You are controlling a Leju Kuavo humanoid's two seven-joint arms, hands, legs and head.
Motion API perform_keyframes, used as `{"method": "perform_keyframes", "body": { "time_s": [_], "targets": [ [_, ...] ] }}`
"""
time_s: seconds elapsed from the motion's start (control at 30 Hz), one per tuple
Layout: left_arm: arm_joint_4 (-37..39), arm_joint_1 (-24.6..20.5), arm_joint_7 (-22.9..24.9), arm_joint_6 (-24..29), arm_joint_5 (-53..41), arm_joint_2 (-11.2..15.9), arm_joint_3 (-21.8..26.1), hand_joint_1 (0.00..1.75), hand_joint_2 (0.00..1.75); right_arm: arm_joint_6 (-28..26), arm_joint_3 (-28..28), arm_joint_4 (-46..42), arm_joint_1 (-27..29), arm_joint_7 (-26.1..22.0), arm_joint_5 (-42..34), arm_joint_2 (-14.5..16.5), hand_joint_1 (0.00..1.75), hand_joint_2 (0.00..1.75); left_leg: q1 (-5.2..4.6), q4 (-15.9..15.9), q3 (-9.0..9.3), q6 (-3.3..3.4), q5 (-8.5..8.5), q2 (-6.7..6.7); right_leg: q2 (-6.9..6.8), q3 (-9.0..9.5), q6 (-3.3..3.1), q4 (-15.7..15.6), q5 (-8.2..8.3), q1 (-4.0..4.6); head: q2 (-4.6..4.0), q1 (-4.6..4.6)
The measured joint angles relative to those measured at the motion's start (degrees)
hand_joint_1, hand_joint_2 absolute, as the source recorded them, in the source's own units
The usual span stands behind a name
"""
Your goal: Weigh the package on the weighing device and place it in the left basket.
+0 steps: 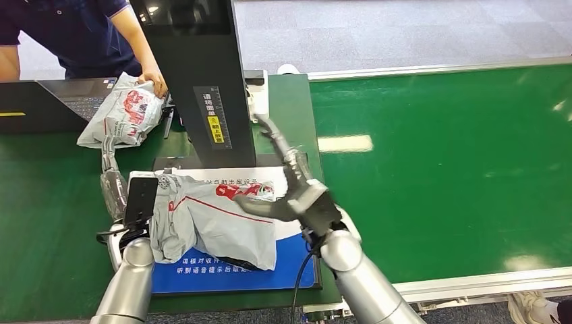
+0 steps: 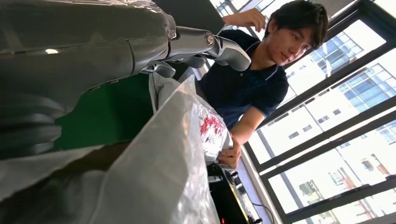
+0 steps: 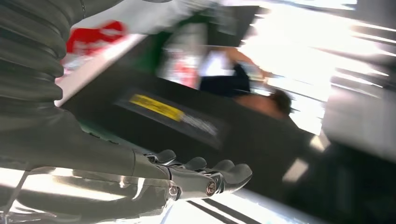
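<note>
A crumpled grey plastic package (image 1: 216,223) with red print lies on the blue and white plate of the weighing device (image 1: 300,270). My left hand (image 1: 113,182) stands at the package's left edge with its fingers stretched out and holds nothing. In the left wrist view the package (image 2: 159,172) bulges close under the left hand (image 2: 140,42). My right hand (image 1: 300,189) is at the package's right side, fingers stretched away from me and thumb lying against the bag. The right wrist view shows the right hand (image 3: 187,179) with straight fingers and nothing in it.
A black upright panel (image 1: 195,74) with a yellow label rises just behind the weighing plate. At the back left a person (image 2: 247,84) holds a second package (image 1: 125,111) beside a laptop (image 1: 61,101). A green conveyor belt (image 1: 445,162) runs on the right.
</note>
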Motion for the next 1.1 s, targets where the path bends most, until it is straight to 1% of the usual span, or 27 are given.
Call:
{"method": "perform_keyframes", "body": {
  "time_s": [0.03,0.07,0.13,0.2,0.33,0.43,0.5,0.57,0.83,0.97,1.1],
  "targets": [
    [-0.3,0.3,-0.3,0.0,0.3,0.3,0.0,0.0,1.75,1.0,-2.3,-1.7,0.9,-1.7,-3.4,-0.8,0.0,1.75,0.0,0.0,0.0,0.01,-0.01,0.0,0.0,0.01,0.0,0.0,0.0,0.0,0.0,0.0],
    [-0.7,0.7,-0.4,0.0,0.4,0.6,0.0,0.0,1.75,1.7,-4.7,-3.5,1.9,-2.5,-5.2,-1.5,0.0,1.75,0.0,0.0,0.0,0.01,-0.01,0.0,0.0,0.01,0.0,0.0,0.0,0.0,0.0,0.01],
    [-1.8,1.4,-0.1,-0.5,-0.4,1.2,0.0,0.0,1.75,2.4,-8.8,-7.1,4.3,-3.2,-6.0,-2.5,0.0,1.75,-0.01,0.0,0.0,0.01,-0.01,0.01,0.0,0.0,0.0,0.0,0.0,-0.01,-0.01,0.0],
    [-2.8,1.8,0.6,-1.1,-2.4,1.6,-0.1,0.0,1.75,2.2,-11.6,-10.2,7.0,-4.1,-6.0,-3.0,0.0,1.75,-0.01,0.0,0.0,0.01,-0.02,0.0,0.0,0.0,0.0,0.0,-0.01,0.0,-0.01,-0.01],
    [-4.3,3.2,3.5,-1.9,-10.3,2.3,-1.4,0.0,1.75,-2.2,-16.0,-15.6,13.0,-7.7,-7.2,-3.8,0.0,1.75,0.0,0.0,0.01,0.02,-0.04,0.0,-0.01,0.0,0.0,0.0,-0.02,0.0,0.0,-0.02],
    [-4.6,4.3,7.1,-2.1,-18.1,2.8,-3.1,0.0,1.75,-5.9,-18.7,-18.8,17.4,-8.4,-7.2,-4.4,0.0,1.75,0.0,0.0,0.01,0.04,-0.07,0.0,0.0,0.0,0.0,0.0,-0.03,0.0,-0.01,-0.01],
    [-4.6,4.7,8.9,-2.0,-20.8,2.9,-3.9,0.0,1.75,-6.8,-19.9,-20.1,19.7,-8.4,-7.1,-4.6,0.0,1.75,0.0,0.0,0.0,0.04,-0.07,0.01,0.0,0.0,0.0,0.0,-0.03,0.0,-0.01,0.0],
    [-4.6,4.7,9.7,-2.0,-21.6,2.9,-4.3,0.0,1.75,-7.1,-20.7,-21.0,21.2,-8.4,-7.1,-4.7,0.0,1.75,-0.01,0.0,0.01,0.04,-0.07,0.02,0.01,0.0,0.0,0.0,-0.02,0.0,0.0,-0.01],
    [-4.6,4.7,10.4,-1.6,-22.0,3.0,-4.9,0.0,1.75,-7.7,-21.9,-22.5,23.0,-7.8,-6.5,-4.9,0.0,1.75,0.0,0.0,0.05,0.04,-0.04,0.02,0.01,0.03,0.0,0.0,0.0,0.0,0.0,-0.01],
    [-4.0,4.2,12.0,1.6,-22.1,3.3,-4.0,0.0,1.75,-8.0,-22.3,-22.6,24.4,-7.4,-5.7,-4.9,0.0,1.75,0.0,0.0,0.04,0.04,-0.05,0.02,0.01,0.03,0.0,0.0,-0.01,0.0,0.0,0.0],
    [-0.9,2.4,12.4,5.9,-20.2,4.0,-0.6,0.0,1.75,-8.4,-22.6,-22.7,25.8,-7.9,-5.2,-4.9,0.0,1.75,0.0,0.0,0.04,0.04,-0.05,0.03,0.01,0.02,0.0,0.0,-0.01,0.0,0.0,0.01]
  ]
}}
